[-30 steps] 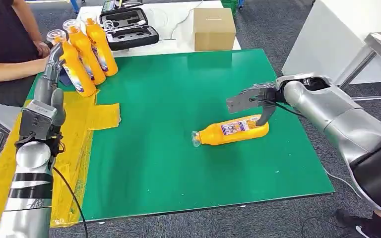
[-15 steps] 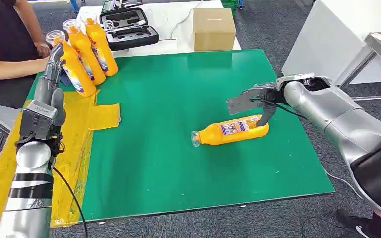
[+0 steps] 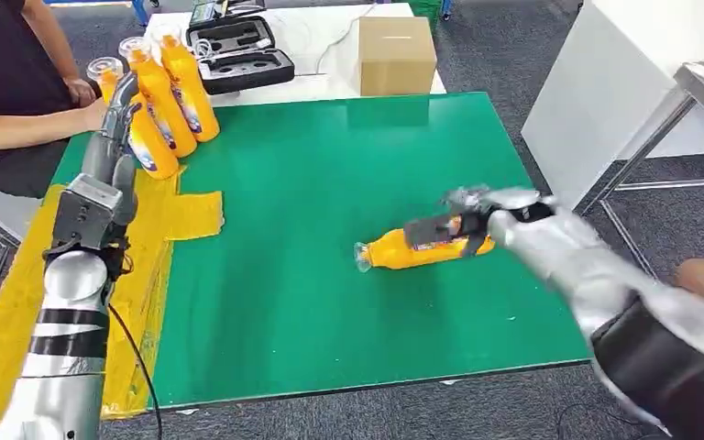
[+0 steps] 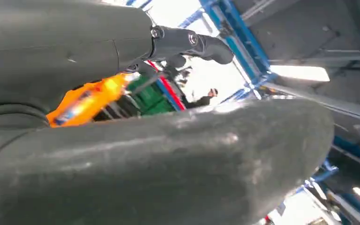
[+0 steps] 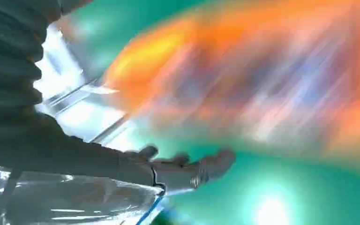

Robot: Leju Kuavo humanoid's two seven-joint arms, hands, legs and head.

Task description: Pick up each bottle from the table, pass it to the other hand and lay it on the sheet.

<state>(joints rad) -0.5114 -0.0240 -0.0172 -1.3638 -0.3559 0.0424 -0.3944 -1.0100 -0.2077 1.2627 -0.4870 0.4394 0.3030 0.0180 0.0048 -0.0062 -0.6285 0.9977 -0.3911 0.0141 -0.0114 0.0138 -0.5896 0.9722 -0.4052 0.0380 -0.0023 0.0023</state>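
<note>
A person (image 3: 5, 82) in a dark top sits at the far left edge of the worktop (image 3: 330, 302), forearms resting by the yellow sheet (image 3: 151, 225) that covers its left side. The left hand (image 3: 115, 137) stands raised above the sheet, fingers straight and apart, holding nothing, just in front of three upright orange bottles (image 3: 160, 101) grouped at the sheet's far end; the left wrist view catches one of them (image 4: 82, 101) past the grey thumb. Behind the green mat, on a white table, lie an open black case (image 3: 238, 50) and, to its right, a cardboard box (image 3: 396, 53). Right of centre on the mat, a fourth bottle (image 3: 394, 249) lies on its side, clear cap pointing left. The right hand (image 3: 463, 225), blurred in the head view, sits low over the bottle's right half with fingers open and not yet around its body; it does not grip the bottle. The right wrist view shows a smear of orange (image 5: 243, 70) close above the fingers (image 5: 201, 171), with green mat beyond.
</note>
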